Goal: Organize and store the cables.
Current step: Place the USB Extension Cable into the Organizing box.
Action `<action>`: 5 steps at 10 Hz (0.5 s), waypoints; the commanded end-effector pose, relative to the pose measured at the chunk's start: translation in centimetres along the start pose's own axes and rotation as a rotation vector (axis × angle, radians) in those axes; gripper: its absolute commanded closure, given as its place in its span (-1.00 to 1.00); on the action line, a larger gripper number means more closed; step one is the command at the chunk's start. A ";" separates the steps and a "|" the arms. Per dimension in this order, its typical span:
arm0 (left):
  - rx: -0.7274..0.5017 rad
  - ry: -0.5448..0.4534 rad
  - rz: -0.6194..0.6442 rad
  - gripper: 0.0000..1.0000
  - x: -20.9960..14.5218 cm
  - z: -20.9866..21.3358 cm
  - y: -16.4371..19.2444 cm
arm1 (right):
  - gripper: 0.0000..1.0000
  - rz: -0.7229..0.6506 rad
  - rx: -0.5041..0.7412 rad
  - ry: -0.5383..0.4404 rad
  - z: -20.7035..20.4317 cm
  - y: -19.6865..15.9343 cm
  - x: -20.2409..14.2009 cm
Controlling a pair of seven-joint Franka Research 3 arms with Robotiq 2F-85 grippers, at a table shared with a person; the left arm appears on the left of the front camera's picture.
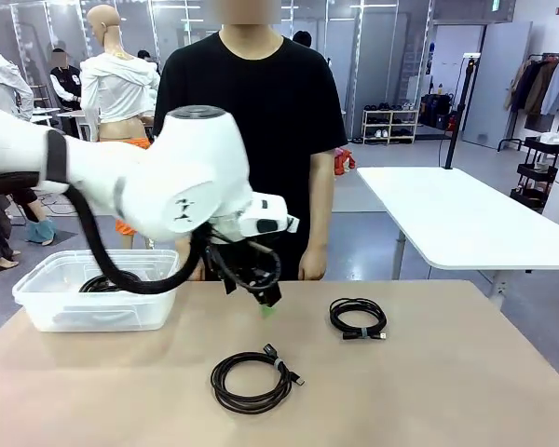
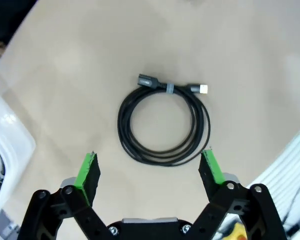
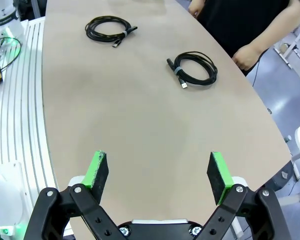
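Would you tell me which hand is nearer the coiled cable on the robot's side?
Left. The left hand hovers open well above the table, just short of that cable; the right hand is far across the table.

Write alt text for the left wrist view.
A coiled black cable lies flat on the tan table, just ahead of the open left gripper, whose green-padded fingers stand wide on either side. A clear plastic bin shows at the picture's left edge.

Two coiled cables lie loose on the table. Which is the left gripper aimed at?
The looser cable nearer the robot's edge, framed between the left gripper's fingers; the tighter coil lies beyond.
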State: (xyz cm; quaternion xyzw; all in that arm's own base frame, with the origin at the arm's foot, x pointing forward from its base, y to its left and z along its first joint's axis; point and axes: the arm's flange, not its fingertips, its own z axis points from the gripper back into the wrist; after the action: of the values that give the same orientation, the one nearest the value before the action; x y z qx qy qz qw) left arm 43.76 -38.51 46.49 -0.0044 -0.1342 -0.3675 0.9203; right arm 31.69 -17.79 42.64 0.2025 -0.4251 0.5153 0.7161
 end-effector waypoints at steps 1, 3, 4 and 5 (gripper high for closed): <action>0.053 0.080 0.107 -1.00 2.9 -1.0 -1.6 | -1.00 -0.011 -0.003 0.009 -0.3 -0.4 0.6; 0.060 0.155 0.191 -1.00 4.3 -2.7 -2.8 | -1.00 -0.011 -0.003 0.009 -0.3 -0.4 0.6; 0.060 0.185 0.241 -1.00 5.0 -3.7 -3.1 | -1.00 -0.011 -0.003 0.009 -0.3 -0.4 0.6; 0.027 0.210 0.288 -1.00 6.1 -4.8 -3.4 | -1.00 -0.011 -0.003 0.009 -0.3 -0.4 0.6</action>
State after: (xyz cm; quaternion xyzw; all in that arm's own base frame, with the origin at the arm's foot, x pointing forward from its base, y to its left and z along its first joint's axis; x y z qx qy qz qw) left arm 45.51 -43.88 42.98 0.0338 -0.0628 -0.2538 0.9646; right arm 32.10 -17.47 42.93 0.1988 -0.4183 0.5218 0.7165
